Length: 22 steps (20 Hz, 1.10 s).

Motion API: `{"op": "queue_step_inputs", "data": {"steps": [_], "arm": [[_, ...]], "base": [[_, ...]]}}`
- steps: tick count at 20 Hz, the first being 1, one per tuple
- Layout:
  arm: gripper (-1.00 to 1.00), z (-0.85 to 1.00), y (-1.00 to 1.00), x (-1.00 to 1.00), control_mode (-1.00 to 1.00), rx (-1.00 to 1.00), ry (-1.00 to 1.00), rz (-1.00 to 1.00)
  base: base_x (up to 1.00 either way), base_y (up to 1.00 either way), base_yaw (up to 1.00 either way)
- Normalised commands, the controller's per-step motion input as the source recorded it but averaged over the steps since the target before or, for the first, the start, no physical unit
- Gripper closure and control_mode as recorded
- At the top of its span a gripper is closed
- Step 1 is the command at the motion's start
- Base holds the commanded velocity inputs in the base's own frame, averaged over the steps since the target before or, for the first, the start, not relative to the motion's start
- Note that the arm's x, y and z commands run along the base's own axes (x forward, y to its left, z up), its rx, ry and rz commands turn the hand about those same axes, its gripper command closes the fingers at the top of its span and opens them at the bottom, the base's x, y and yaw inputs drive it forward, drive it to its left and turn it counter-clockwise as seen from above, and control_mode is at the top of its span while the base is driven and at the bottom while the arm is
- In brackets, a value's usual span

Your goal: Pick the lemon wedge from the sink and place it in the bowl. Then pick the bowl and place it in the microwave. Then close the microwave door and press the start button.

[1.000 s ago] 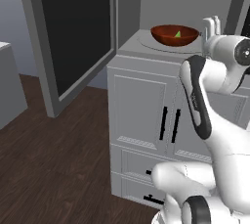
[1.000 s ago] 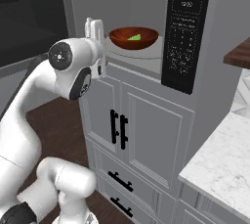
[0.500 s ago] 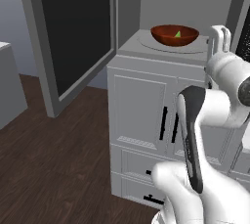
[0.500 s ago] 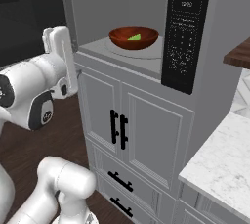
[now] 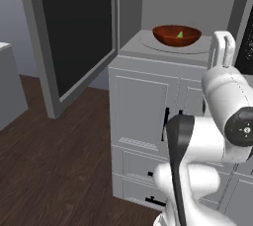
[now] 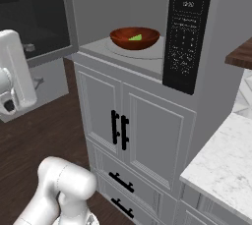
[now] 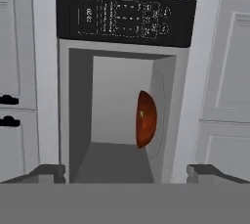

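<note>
My gripper (image 7: 125,171) stood wide open and held nothing, its two dark tips apart at the bottom of the hand view, which was rolled on its side and looked straight into the microwave (image 7: 122,83). In the left base view the gripper (image 5: 223,47) rose near the right edge, in front of the opening and clear of everything inside. Beyond it the bowl (image 5: 176,35) sat on the round plate within the cavity, and the lemon wedge (image 5: 180,34) lay in the bowl, a small green fleck against the reddish wood; the right base view showed the same bowl (image 6: 134,38) and wedge (image 6: 135,37). The control strip (image 6: 187,27) ran dark down the microwave's right side. The door (image 5: 74,37) hung swung out to the left, its black glass facing the room. I judged the first two parts finished: wedge in bowl, bowl in microwave. What remained was to get round behind the door and push it shut, then press the start button on the strip, whose keys were too small for me to tell apart.
</note>
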Motion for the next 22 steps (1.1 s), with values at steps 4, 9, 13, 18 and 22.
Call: {"op": "queue_step_inputs", "data": {"steps": [4,9,13,18,22], "arm": [[-1.0,0.0,0.55,-0.72,-1.0,0.0,-0.06,-0.06],[-1.0,-0.01,0.55,-0.47,-1.0,0.0,-0.03,-0.03],[-1.0,-0.16,0.63,-0.06,-1.0,-0.05,0.0,0.0],[-1.0,-0.4,0.84,0.03,-1.0,-0.14,-0.01,-0.02],[-1.0,-0.36,0.94,0.02,-1.0,-0.06,-0.07,-0.09]], "base": [[0.0,0.0,0.0],[0.0,0.0,0.0],[0.0,0.0,0.0],[0.0,0.0,0.0],[0.0,0.0,0.0]]}}
